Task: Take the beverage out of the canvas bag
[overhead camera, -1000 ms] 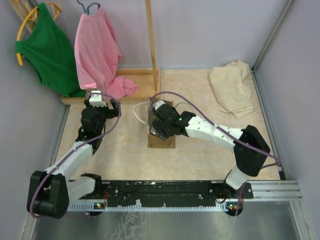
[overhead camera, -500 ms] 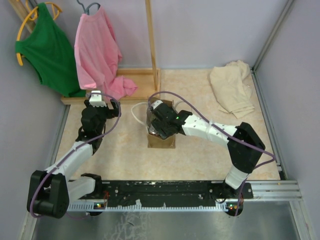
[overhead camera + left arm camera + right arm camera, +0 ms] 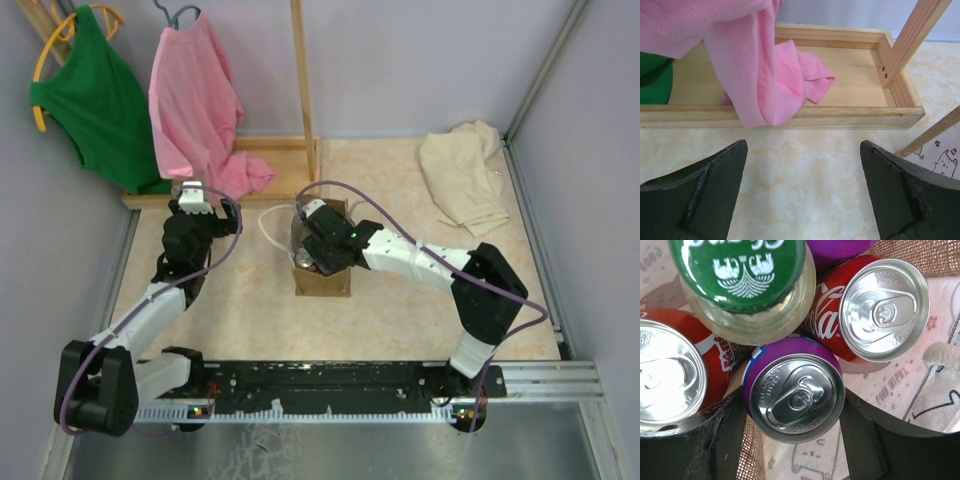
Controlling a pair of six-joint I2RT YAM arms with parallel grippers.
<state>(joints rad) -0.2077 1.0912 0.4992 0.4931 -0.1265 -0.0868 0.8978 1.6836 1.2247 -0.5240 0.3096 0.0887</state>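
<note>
The tan canvas bag [image 3: 322,282] stands mid-table with a white rope handle [image 3: 270,228] hanging off its left side. My right gripper [image 3: 308,255] reaches down into its open top. In the right wrist view the bag [image 3: 890,385] holds a purple can [image 3: 796,396], two red cola cans [image 3: 875,307] [image 3: 667,375] and a green-capped bottle [image 3: 742,270]. My right gripper [image 3: 795,405] has one finger pressed on each side of the purple can. My left gripper [image 3: 802,190] is open and empty, raised over the table left of the bag [image 3: 940,131].
A wooden rack base [image 3: 260,165] with an upright post [image 3: 303,75] stands at the back, a pink shirt [image 3: 195,105] and a green shirt [image 3: 95,100] hanging over it. A pale beige cloth [image 3: 462,175] lies at the back right. Walls close both sides.
My right gripper has shifted slightly left and deeper into the bag's top; the rope handle has swung outward to the left. The left arm has not moved.
</note>
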